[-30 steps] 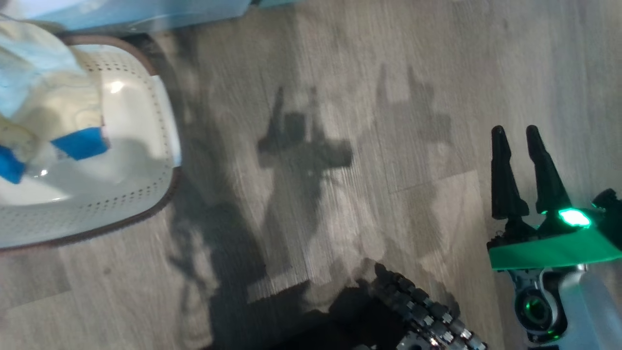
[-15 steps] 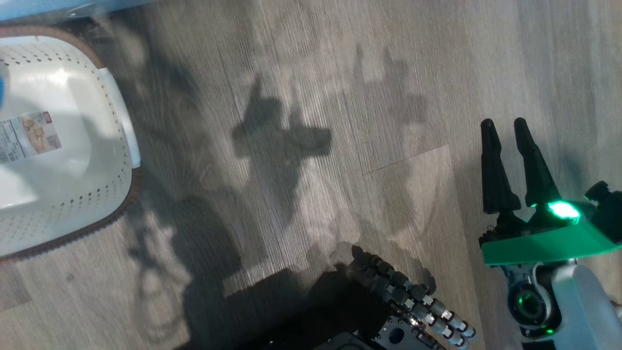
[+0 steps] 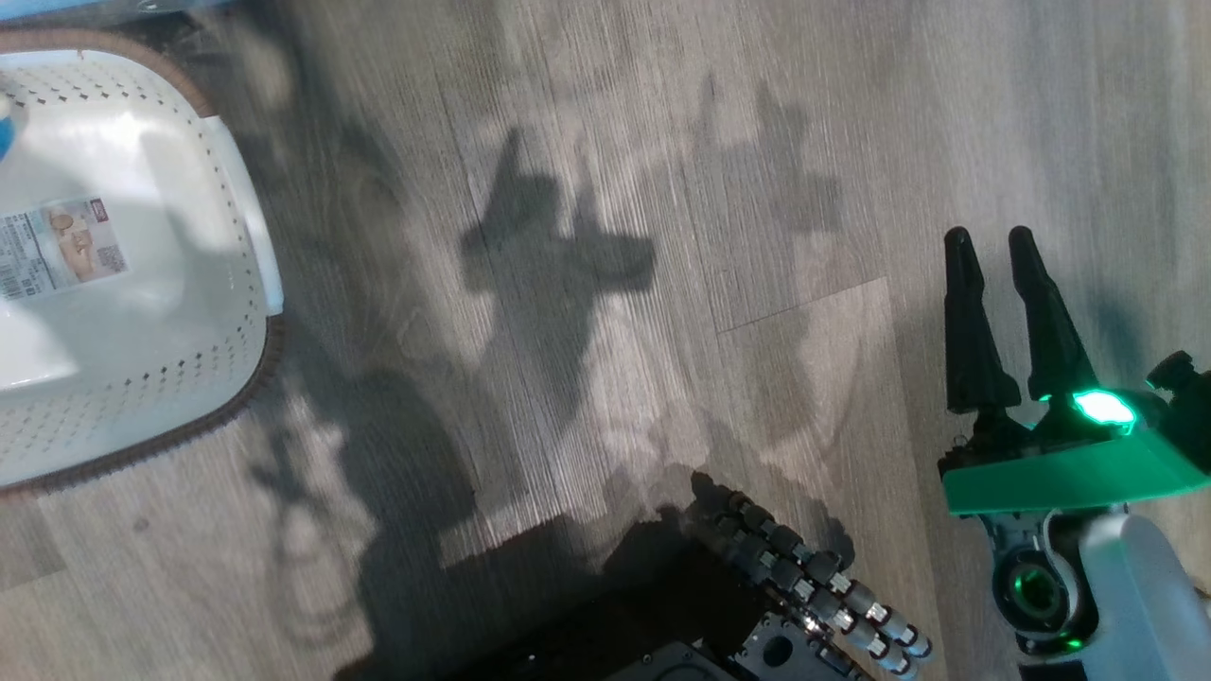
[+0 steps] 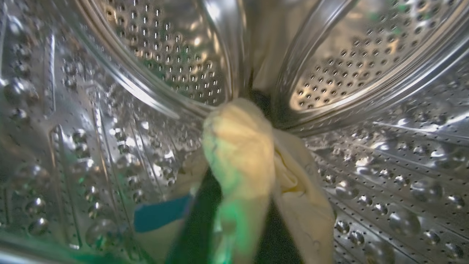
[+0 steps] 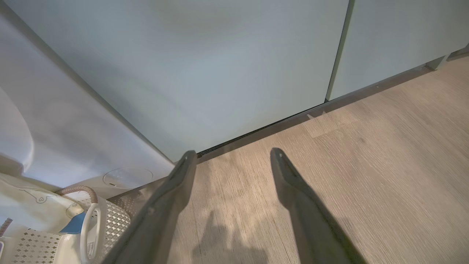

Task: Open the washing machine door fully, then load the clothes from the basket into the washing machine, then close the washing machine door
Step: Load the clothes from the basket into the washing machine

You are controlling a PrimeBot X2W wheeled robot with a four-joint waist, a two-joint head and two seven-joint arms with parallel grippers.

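Cream clothes [image 4: 300, 205] hang pinched in the left hand [image 4: 240, 146], well inside the washing machine [image 4: 348, 47], back wall straight ahead.

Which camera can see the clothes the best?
The left wrist view. The clothes are right up close, pale yellow, inside the washing machine. The right wrist view has a cream and blue bit in its lower left corner, over the basket. The head view has just a blue sliver at its left edge.
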